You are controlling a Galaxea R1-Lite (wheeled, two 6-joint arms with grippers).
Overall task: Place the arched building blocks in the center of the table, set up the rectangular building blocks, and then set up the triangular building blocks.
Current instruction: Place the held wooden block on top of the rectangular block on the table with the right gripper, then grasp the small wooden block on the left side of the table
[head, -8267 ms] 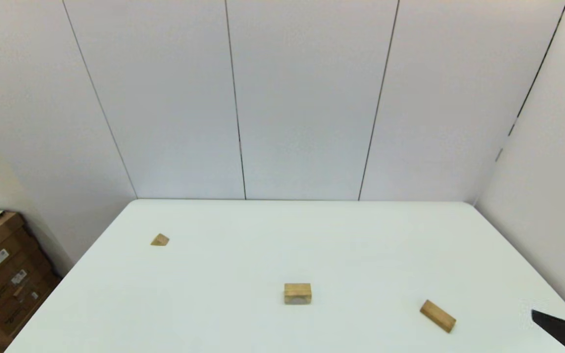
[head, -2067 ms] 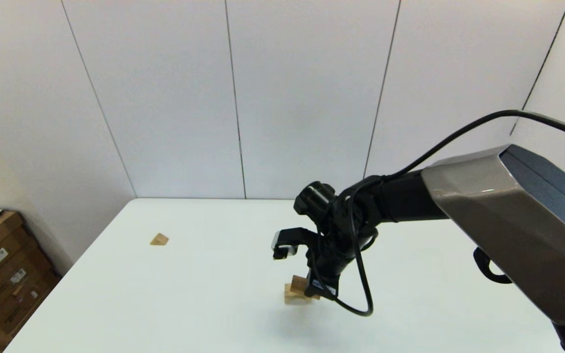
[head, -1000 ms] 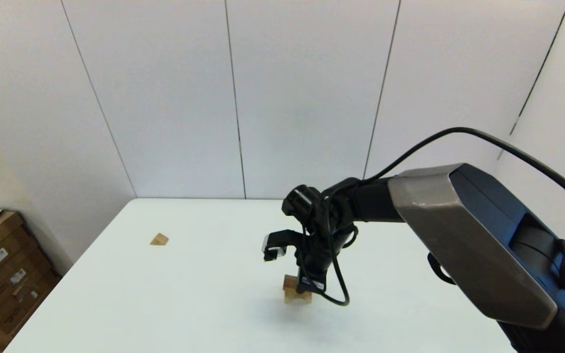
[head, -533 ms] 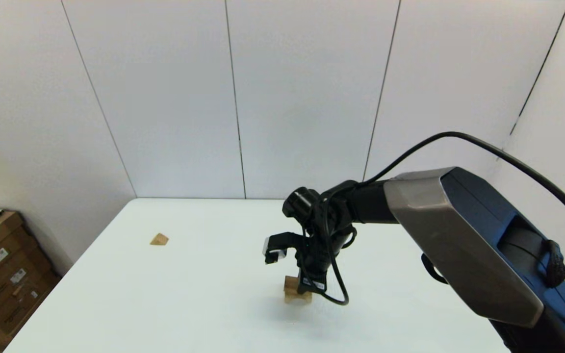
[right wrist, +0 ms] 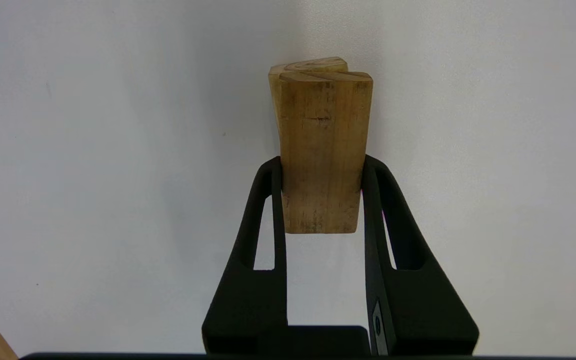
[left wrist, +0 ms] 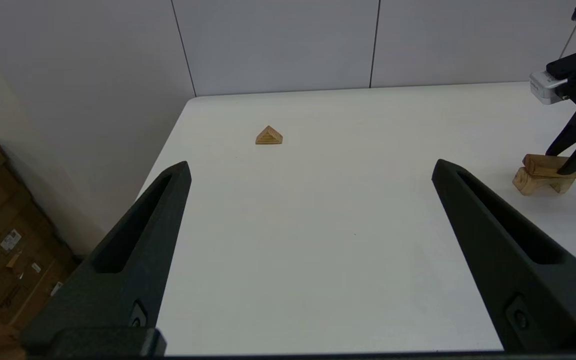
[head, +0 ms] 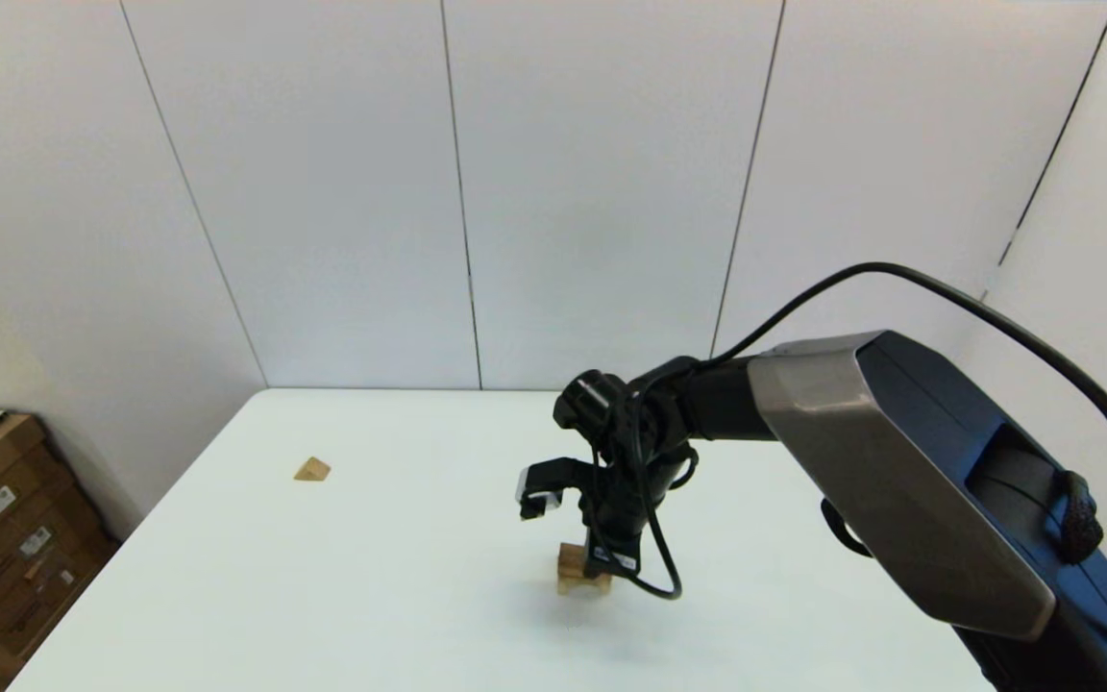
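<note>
- At the middle of the table [head: 400, 596], the rectangular building blocks [right wrist: 320, 150] are held between the fingers of the right gripper [right wrist: 320, 172], which is closed on the bar's two long sides near its nearer end.
- The bar is seen in the left wrist view to lie on top of the arched building blocks [left wrist: 530, 182], slightly askew; whether its full weight already rests there cannot be told.
- The bar is judged to be light, stiff and solid, with smooth sanded faces that could slide under a loose pinch; a hold across the narrow width, as it is taken now, is judged the firmest.
- The arch below is judged light enough to be nudged by a sideways push, so a straight upward release would be called for.
- The bar is seen as plain tan wood with visible grain, long and flat, its end grain showing at the far end.
- The arched block is paler and boxier, with a hollow cut underneath.
- The triangular building blocks [left wrist: 269, 136] are found well apart, toward the far left of the table, untouched, as a small wedge resting on a flat face with its point up.
- The left gripper [left wrist: 310, 172] is held spread wide above the table's near left part, holding nothing.
</note>
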